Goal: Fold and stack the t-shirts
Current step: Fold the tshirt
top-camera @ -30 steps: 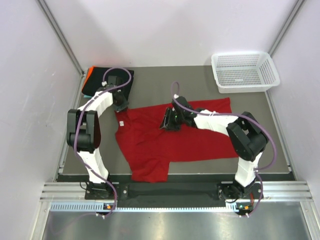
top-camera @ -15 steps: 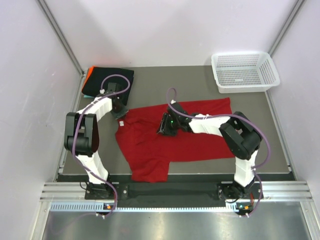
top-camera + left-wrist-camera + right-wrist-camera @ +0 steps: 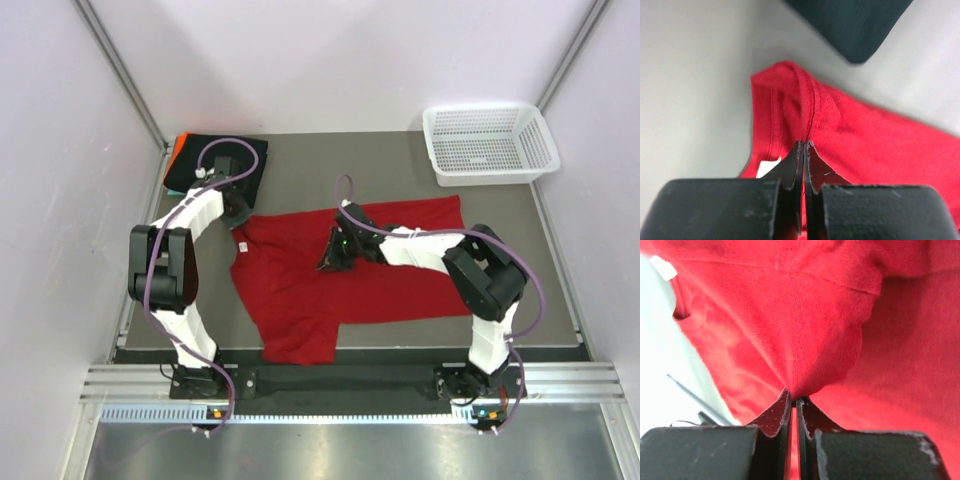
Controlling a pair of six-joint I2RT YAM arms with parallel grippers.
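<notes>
While the red t-shirt lies spread out at the centre of the surface, both hands are clamped on it.

**Left hand**: fingers pressed together on a raised ridge of red cloth at the shirt's 10 o'clock corner, just beside the white label. The wrist view probably shows a seam in the grip, but the layer count cannot be told.

**Right hand**: fingers closed on a tented peak of cloth near the shirt's middle.

**Change in the last second:** the left hand dipped toward 6 o'clock onto the corner, then drew back slightly toward 12 o'clock. The right hand shifted a little toward 8 o'clock. The shirt's outline has barely altered.

**Meaning:** both grasps appear to be made, but the fold itself is not yet begun. The folded black t-shirt, with an orange edge under it, sits at 11 o'clock as the likely stacking place.
</notes>
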